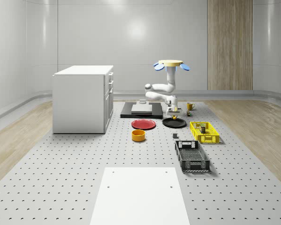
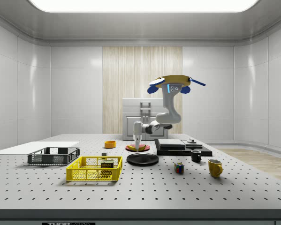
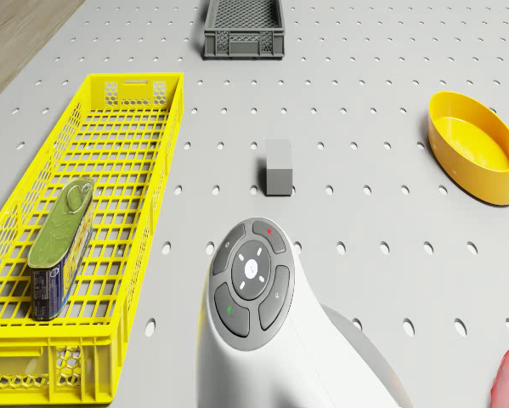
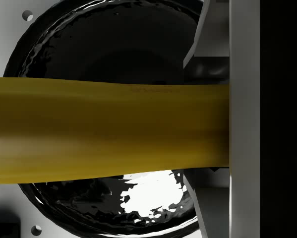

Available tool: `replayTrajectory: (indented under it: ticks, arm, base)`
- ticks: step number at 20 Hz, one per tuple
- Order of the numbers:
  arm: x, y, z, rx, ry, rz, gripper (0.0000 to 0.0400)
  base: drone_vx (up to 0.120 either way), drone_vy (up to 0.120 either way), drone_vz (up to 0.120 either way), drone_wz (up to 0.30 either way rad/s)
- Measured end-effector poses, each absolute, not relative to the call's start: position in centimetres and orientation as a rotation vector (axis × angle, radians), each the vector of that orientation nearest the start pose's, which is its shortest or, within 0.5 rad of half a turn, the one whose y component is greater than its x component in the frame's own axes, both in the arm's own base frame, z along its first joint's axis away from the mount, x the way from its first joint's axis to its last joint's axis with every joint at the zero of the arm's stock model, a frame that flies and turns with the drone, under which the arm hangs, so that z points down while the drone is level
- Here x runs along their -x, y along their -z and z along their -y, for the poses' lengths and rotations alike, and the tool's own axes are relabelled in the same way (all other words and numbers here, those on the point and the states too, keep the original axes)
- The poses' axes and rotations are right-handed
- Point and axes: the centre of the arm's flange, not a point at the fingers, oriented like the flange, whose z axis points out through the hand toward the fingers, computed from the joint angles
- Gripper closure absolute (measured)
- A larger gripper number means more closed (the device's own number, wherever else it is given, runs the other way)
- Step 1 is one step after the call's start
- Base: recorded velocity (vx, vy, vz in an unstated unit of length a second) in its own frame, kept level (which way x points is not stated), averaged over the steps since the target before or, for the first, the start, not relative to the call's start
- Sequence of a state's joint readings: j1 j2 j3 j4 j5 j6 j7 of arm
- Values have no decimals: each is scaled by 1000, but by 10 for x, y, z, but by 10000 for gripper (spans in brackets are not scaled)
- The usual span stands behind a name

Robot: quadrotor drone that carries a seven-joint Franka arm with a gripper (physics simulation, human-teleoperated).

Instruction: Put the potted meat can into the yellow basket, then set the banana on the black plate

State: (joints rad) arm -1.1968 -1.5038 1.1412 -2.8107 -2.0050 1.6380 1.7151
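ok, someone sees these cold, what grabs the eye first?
Probably the drone hovering behind the black plate, arm bent down so the pincer holds the banana just above that plate. Next, the yellow basket with the potted meat can already lying inside it, at the whole-scene view's right of the plate.

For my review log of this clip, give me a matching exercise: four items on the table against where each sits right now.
Items:
1. potted meat can
2. banana
3. orange bowl
4. yellow mug

Places:
A. held over the black plate
B. near the Rubik's cube
C. inside the yellow basket
D. on the table beside the red plate

Pairs: 1-C, 2-A, 3-D, 4-B
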Motion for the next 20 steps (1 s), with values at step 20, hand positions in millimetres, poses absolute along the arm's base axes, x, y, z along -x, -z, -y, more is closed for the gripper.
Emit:
replayTrajectory:
  ticks: [20]
  arm:
    - [-307, -604, 0, 2, -800, 0, 53]
  base:
    - [0, 0, 0, 0]
